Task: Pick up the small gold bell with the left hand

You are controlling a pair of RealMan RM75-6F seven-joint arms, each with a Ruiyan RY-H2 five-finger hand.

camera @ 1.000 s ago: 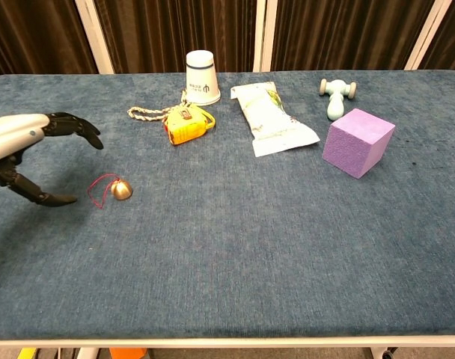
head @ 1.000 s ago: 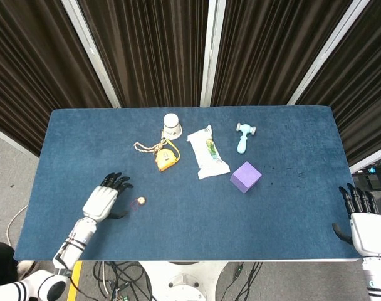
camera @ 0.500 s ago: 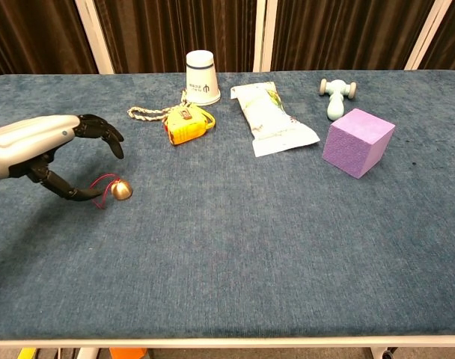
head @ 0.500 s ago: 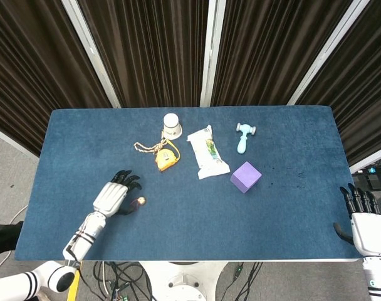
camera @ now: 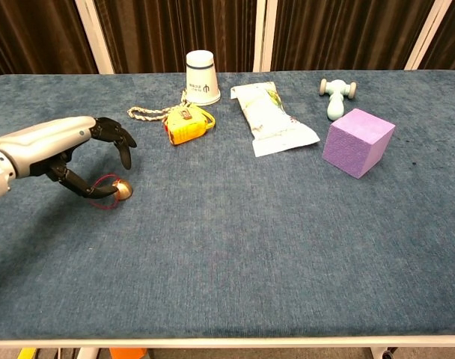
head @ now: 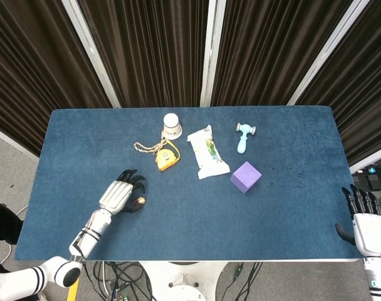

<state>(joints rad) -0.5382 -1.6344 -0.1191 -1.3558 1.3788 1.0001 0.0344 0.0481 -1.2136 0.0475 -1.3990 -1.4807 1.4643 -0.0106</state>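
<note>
The small gold bell [camera: 123, 190] with a red string loop lies on the blue table [camera: 235, 239] at the left; it also shows as the gold bell [head: 141, 200] in the head view. My left hand [camera: 70, 149] hovers just left of it, fingers spread and curved down, the thumb reaching the bell's left side by the string. The fingers above stay apart from the bell. From overhead, the left hand [head: 120, 193] sits just left of the bell. My right hand [head: 368, 222] hovers at the table's right front corner, fingers extended, holding nothing.
A yellow tape measure [camera: 185, 124] with a braided cord lies behind the bell. Farther back stands an upturned white paper cup [camera: 202, 78]. A white snack packet [camera: 271, 120], a purple cube [camera: 358, 142] and a light-blue toy hammer [camera: 335, 96] lie to the right.
My left hand has moved a little to the right and come closer to the bell, its thumb now at the bell's side. The bell and right hand have not moved.
</note>
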